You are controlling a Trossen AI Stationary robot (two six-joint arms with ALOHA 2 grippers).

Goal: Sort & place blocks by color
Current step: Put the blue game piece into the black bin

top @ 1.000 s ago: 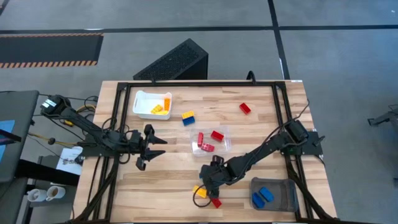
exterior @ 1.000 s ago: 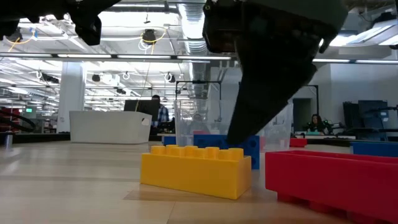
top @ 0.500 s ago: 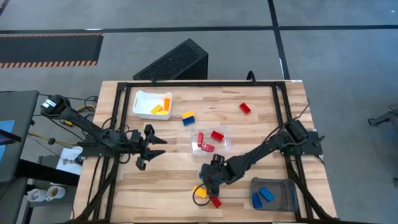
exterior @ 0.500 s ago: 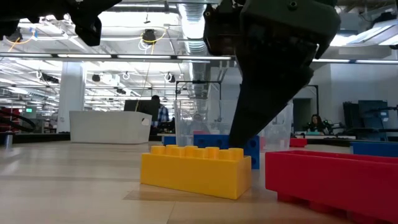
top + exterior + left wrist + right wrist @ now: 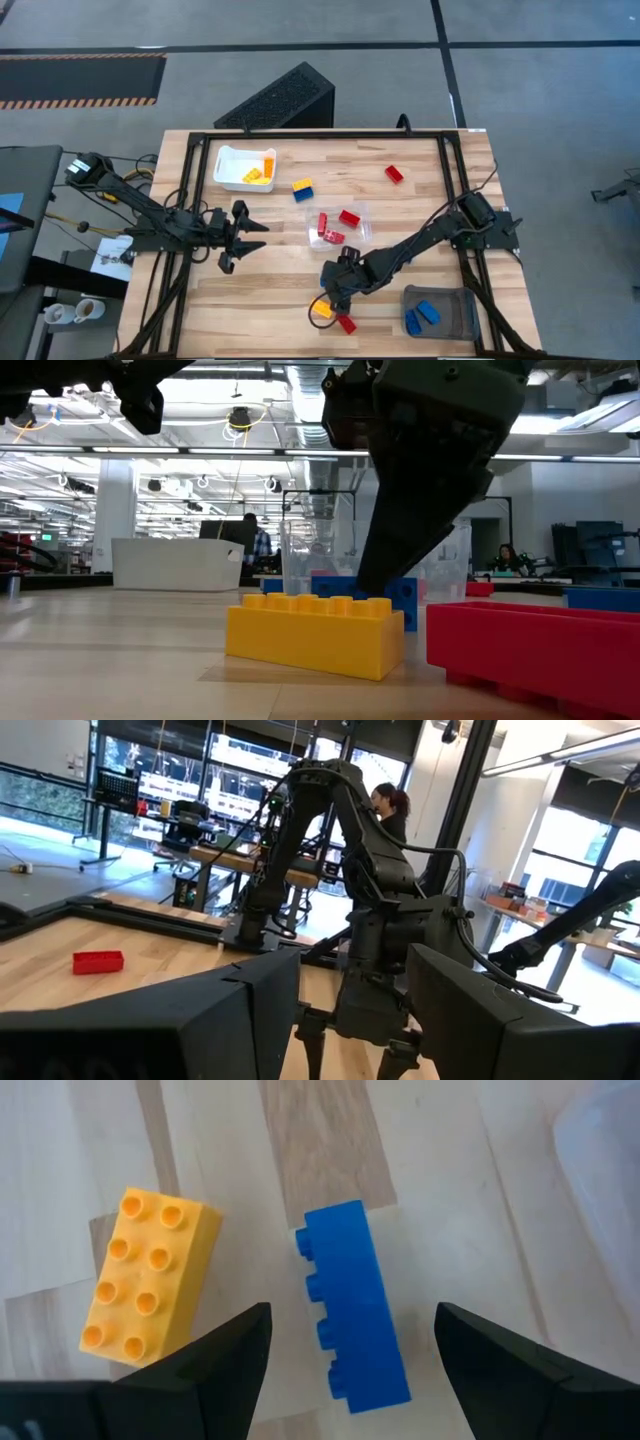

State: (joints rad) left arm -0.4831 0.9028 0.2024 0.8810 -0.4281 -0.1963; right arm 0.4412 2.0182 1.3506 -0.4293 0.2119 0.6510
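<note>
My right gripper [image 5: 336,288] is open above the near middle of the table. In the right wrist view its fingers [image 5: 215,1355] stand on either side of a blue block [image 5: 354,1320] without touching it. The block lies on its side on the wood. A yellow block [image 5: 148,1275] lies beside it, studs up, and shows in the high view [image 5: 321,311] and the low view [image 5: 315,632]. A red block [image 5: 347,323] lies next to it. My left gripper [image 5: 238,237] waits open over the table's left part.
A white tray [image 5: 232,170] at the far left holds yellow blocks. A clear container [image 5: 362,232] in the middle holds red blocks. A grey container [image 5: 455,300] at the near right holds blue blocks. A yellow-and-blue block [image 5: 302,187] and a red block [image 5: 394,174] lie loose farther back.
My right gripper has crept a little toward the table's far left, over the blue block, and has stayed open. The blocks have not moved.
</note>
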